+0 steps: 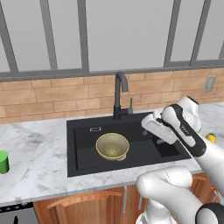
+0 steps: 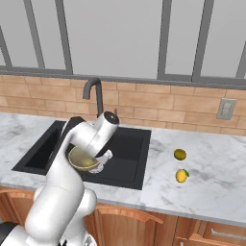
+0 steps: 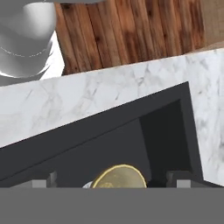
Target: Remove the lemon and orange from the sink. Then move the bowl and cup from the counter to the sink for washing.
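Note:
The golden-tan bowl (image 1: 112, 145) sits upright in the black sink (image 1: 83, 153), next to the drain; in the right base view the bowl (image 2: 82, 162) is partly behind my arm. My gripper (image 1: 148, 126) hangs over the sink's right half, a little right of the bowl and apart from it. In the hand view my gripper (image 3: 111, 181) is open, with the bowl's rim (image 3: 119, 175) below it. The green cup (image 1: 3, 162) stands on the counter far left. The orange (image 2: 179, 154) and the lemon (image 2: 181, 175) lie on the counter right of the sink.
The tall black faucet (image 1: 119, 94) rises behind the sink's middle. A brick backsplash and windows run along the back, with a wall socket (image 2: 226, 109) at the right. Marble counter (image 1: 39, 144) stretches on both sides; wooden cabinet fronts lie below.

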